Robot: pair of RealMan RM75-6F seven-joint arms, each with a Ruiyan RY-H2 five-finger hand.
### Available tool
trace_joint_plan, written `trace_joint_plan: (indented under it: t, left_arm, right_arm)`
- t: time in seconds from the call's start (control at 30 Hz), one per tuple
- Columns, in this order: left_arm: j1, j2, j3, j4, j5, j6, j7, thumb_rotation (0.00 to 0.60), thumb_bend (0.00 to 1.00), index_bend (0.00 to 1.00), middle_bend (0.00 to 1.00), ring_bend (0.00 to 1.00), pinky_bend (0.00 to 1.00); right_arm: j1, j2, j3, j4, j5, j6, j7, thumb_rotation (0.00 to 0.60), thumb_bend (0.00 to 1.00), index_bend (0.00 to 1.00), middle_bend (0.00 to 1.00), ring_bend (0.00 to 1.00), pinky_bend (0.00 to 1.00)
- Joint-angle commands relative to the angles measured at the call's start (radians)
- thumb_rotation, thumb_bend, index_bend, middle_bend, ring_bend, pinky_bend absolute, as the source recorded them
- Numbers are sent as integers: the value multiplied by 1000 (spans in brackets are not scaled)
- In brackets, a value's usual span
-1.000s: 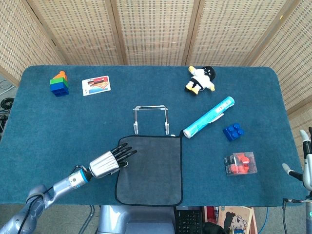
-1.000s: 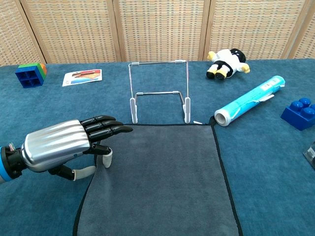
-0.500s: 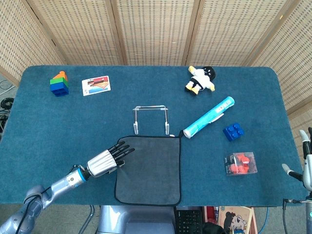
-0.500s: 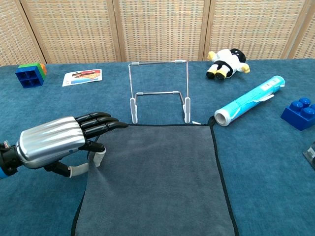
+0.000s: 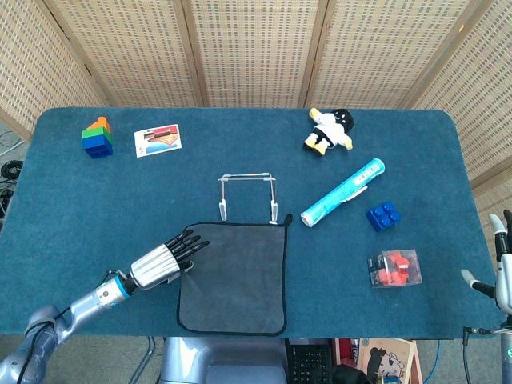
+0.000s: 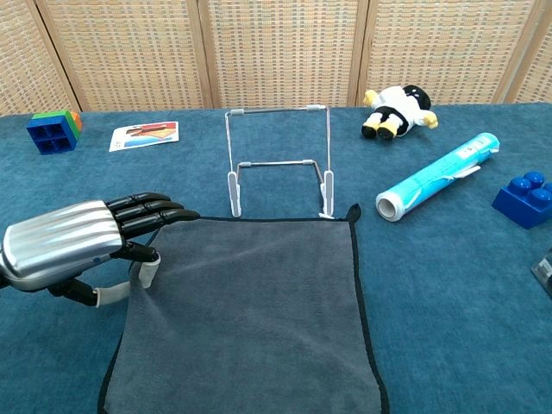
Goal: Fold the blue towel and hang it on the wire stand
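My left robot hand [image 6: 82, 246] sits low over the blue worktop [image 5: 96, 208], at the left edge of the towel [image 6: 246, 315]. My fingers [image 6: 151, 210] reach out over the towel's far left corner, and my thumb tip is under the cloth's edge there. I think I am pinching the edge, but I cannot tell for sure. The towel lies flat and open just to the right of this hand. It looks dark gray with a black rim.

The wire stand [image 6: 278, 164] stands upright just past the towel's far edge, up and to the right of my fingers. Its feet are right beside the towel's edge.

My right robot hand [image 5: 498, 276] is far away, at the right edge of the worktop. I only see a bit of it, with fingers sticking up and nothing in them.

Farther to the right of the towel lie a light blue roll [image 6: 438, 175], a blue brick [image 6: 523, 198] and a clear box of red bits [image 5: 394, 268]. A small stuffed toy [image 6: 397, 110] lies past the stand. Far behind my left hand are a card [image 6: 144, 135] and a stack of colored blocks [image 6: 52, 129].
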Motion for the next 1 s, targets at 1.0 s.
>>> trace_joint_plan:
  t: [1.0]
  left_arm:
    - [102,146,1,23,-36,79,-89,600,442,710,0,0,43]
  right_arm:
    - [8,-8,-5,-7,-3,-11,-18,600,0,0,0,0,0]
